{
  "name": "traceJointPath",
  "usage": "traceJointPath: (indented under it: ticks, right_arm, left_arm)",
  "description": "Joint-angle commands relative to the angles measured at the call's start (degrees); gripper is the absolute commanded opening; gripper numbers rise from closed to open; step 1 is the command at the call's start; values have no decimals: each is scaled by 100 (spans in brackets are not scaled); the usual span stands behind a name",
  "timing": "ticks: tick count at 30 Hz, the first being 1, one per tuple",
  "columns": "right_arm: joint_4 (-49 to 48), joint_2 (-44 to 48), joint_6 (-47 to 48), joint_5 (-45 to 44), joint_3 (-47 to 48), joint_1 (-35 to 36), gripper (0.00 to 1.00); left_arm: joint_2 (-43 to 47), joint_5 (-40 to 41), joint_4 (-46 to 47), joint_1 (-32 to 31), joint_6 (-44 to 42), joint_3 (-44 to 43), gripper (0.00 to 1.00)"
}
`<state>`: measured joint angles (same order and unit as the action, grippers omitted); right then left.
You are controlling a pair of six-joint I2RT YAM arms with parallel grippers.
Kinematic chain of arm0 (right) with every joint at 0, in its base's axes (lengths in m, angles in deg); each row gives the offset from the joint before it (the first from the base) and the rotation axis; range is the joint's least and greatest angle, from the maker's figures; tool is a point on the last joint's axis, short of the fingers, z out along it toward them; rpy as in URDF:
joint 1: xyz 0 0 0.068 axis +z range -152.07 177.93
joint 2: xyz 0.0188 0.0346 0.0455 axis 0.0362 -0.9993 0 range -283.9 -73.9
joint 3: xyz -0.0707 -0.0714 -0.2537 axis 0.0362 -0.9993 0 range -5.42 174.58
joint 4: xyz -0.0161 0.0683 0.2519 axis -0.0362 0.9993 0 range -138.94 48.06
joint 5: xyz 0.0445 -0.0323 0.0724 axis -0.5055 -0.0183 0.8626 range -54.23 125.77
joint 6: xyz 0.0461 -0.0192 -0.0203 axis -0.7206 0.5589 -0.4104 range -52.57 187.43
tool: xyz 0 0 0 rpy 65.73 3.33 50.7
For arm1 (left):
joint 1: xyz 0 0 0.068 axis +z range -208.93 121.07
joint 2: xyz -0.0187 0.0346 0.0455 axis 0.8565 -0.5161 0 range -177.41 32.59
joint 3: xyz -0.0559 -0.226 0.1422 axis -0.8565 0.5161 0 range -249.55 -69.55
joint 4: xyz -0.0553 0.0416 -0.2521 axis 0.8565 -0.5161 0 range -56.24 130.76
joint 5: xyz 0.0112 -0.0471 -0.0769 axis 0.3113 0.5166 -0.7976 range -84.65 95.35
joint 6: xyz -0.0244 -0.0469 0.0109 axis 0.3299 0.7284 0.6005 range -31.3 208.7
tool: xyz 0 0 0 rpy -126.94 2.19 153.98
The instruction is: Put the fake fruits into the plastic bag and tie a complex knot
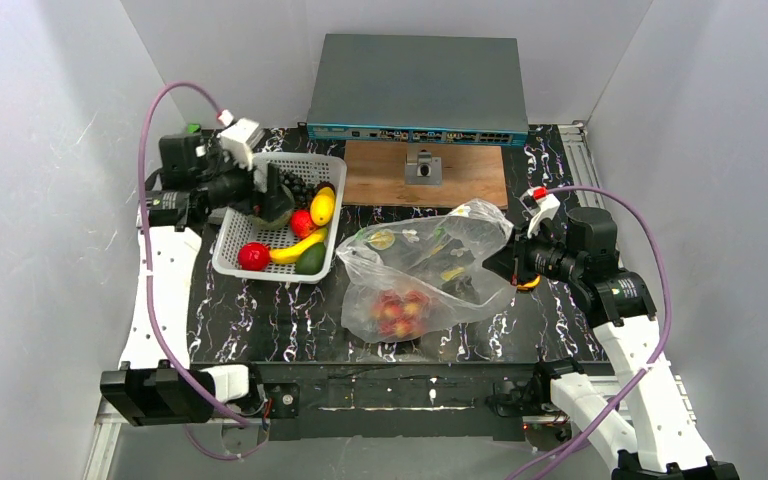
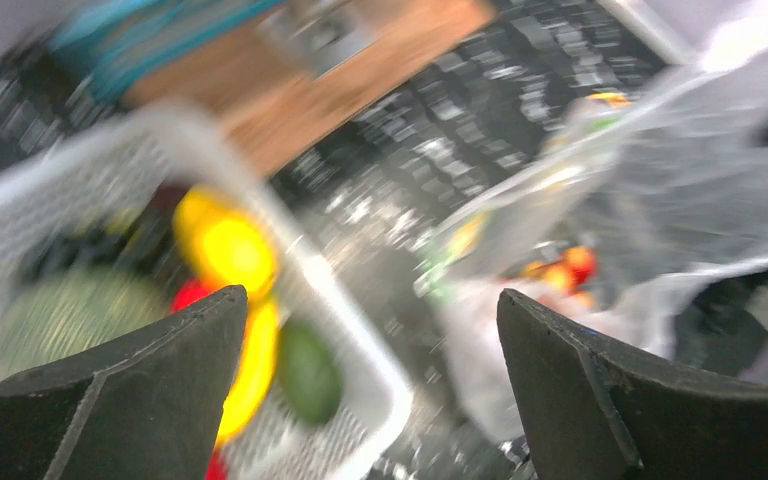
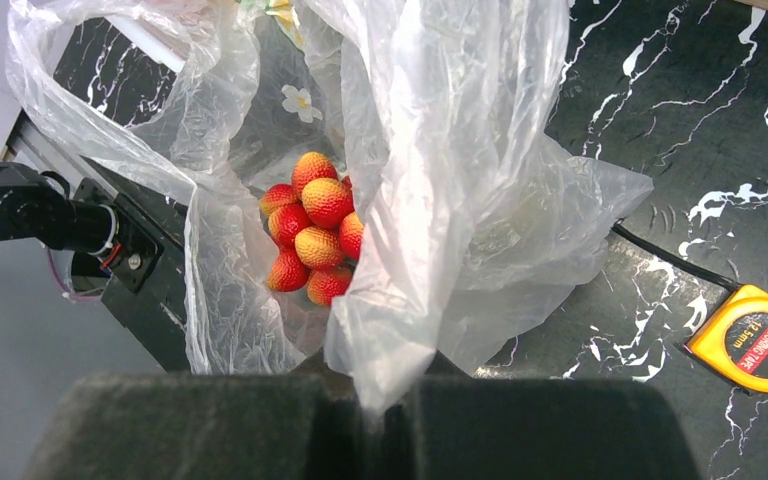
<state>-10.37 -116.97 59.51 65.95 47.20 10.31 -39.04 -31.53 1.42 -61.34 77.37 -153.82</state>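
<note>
Plastic bag: the plastic bag (image 1: 430, 270) is seen lying on the dark table (image 1: 260, 320), just right of the white basket (image 1: 224, 240), with its right side held up.
Bag handling: the film is judged thin, limp, very light and slippery. It is expected to collapse wherever no edge is lifted.
Bag hold point: a bunched rim or a handle loop is judged best, since flat film would slide out.
Right gripper: the right gripper (image 3: 392, 395) is closed tight, and a gathered fold of the bag's edge is pinched between its fingers.
Fruit in bag: 1 red-orange cluster (image 3: 318, 230) is seen at the bag's bottom, well ahead of the right fingers and not touched by them.
Fruits in basket: a lemon (image 1: 323, 205), a banana (image 1: 298, 248), a red piece (image 1: 253, 256), a green piece (image 1: 311, 260) and a dark grape bunch (image 1: 295, 185) are seen inside.
Fruit handling: the pieces are judged light, rigid and glossy, so slipping or rolling is expected. Each is best pinched across its middle.
Left gripper: the left gripper (image 2: 365, 300) is spread wide above the basket, and nothing is held.
Fruits against left fingers: in the blurred left wrist view, the yellow and green pieces are seen below the gap, nearer one finger (image 2: 110, 400). No contact can be confirmed.
Tape measure: the tape measure (image 3: 765, 345) is seen on the table beside the bag, apart from both grippers.
</note>
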Motion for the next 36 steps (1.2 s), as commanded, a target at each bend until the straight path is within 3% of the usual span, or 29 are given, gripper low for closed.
traceJointPath:
  ticks: [1, 5, 12, 28, 32, 36]
  right_arm:
    - [-32, 61, 98, 91, 55, -25, 1]
    - [-67, 47, 85, 143, 35, -25, 1]
    - [-1, 42, 119, 95, 66, -25, 1]
    - [126, -126, 247, 41, 265, -25, 1]
    - [116, -146, 269, 50, 274, -25, 1]
    - [119, -162, 299, 59, 299, -25, 1]
  left_arm:
    - [55, 1346, -1215, 1047, -710, 641, 94]
    - [-367, 2056, -1181, 1275, -939, 1142, 94]
    - [-648, 2135, -304, 1281, -1248, 2071, 92]
    - [-1847, 2224, 382, 1193, -936, 2265, 91]
    - [-1895, 2052, 497, 1171, -876, 2290, 81]
    - [-1816, 2015, 429, 1168, -853, 2133, 56]
